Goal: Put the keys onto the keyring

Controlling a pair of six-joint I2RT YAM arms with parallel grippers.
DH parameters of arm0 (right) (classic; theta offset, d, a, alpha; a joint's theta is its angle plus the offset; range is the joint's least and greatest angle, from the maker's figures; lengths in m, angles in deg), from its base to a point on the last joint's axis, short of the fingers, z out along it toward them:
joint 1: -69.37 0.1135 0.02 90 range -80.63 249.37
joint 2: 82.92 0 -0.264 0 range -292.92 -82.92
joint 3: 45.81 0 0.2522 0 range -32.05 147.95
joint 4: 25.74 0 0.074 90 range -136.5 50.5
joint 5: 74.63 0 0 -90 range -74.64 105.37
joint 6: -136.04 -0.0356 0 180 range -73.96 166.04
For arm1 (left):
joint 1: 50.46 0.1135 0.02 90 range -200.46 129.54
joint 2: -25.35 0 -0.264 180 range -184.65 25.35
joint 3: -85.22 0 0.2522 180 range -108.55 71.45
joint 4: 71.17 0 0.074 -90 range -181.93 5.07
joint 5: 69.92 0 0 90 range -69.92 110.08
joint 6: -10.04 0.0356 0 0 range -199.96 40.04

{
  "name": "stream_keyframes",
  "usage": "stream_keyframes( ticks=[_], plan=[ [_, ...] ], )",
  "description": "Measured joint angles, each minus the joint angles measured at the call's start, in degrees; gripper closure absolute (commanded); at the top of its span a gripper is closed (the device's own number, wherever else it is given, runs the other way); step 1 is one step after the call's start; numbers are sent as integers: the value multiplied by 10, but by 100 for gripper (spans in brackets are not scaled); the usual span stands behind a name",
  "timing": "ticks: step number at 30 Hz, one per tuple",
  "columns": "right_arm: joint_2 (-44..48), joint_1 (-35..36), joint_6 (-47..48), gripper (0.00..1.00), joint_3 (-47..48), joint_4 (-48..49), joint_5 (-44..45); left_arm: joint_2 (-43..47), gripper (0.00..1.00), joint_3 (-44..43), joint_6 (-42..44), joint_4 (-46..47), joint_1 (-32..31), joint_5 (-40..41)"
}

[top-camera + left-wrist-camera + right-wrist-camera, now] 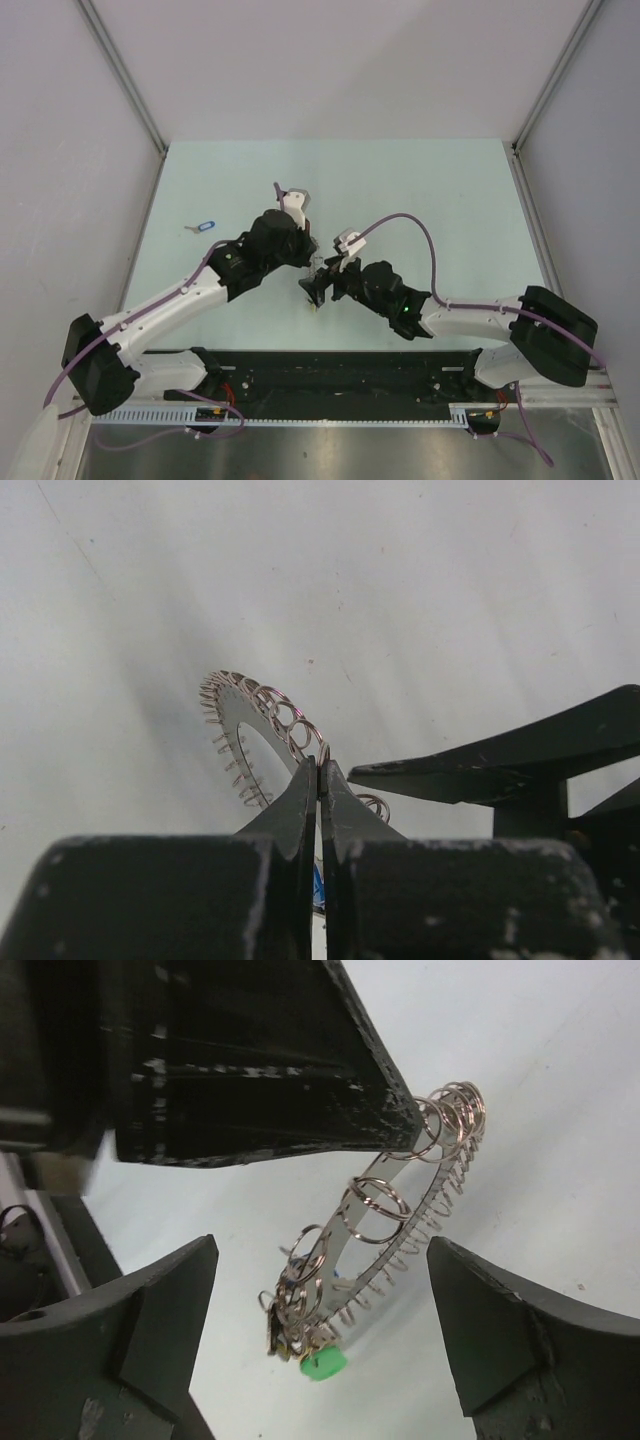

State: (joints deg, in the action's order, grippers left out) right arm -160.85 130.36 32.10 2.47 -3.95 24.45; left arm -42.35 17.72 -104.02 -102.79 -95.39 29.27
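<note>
Left fingers (290,810) are pinched together on the keyring (232,705) rim, holding it edge-up over the table (420,190). Right fingers (150,1310) stand wide apart either side of it, empty. A green-headed key (322,1363) hangs at its low end. My worry is that thin pinch: one brush from the right could twist the ring loose.

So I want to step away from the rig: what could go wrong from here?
1. The left gripper pinches the keyring only at its rim; a push could twist it or slip it out.
2. The right gripper is open close by the ring; closing here might snag the green-headed key hanging from it.
3. A blue key lies apart on the table, so fetching it means another approach.
</note>
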Motion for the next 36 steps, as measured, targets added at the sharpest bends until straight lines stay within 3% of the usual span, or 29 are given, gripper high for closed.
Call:
stream_keyframes(
  ticks=[2,5,6,9,13,27,36],
  plan=[
    [-18,0,1,22,0,12,13,0,100,0,-5,0,-2,2],
    [-35,-5,1,45,0,20,21,0,100,0,-6,-2,-3,2],
    [-38,-7,0,59,0,21,20,-1,100,-1,-6,-4,-3,2],
    [-40,-16,-3,79,0,22,9,-7,100,-12,-3,-21,-3,1],
    [-35,-34,4,99,0,10,-24,-15,100,-38,11,-59,-3,1],
    [31,-76,91,100,22,-109,-158,-52,100,-153,82,-213,3,-65],
    [42,-65,77,100,36,-166,-97,-83,100,-194,96,-275,8,-109]
  ],
)
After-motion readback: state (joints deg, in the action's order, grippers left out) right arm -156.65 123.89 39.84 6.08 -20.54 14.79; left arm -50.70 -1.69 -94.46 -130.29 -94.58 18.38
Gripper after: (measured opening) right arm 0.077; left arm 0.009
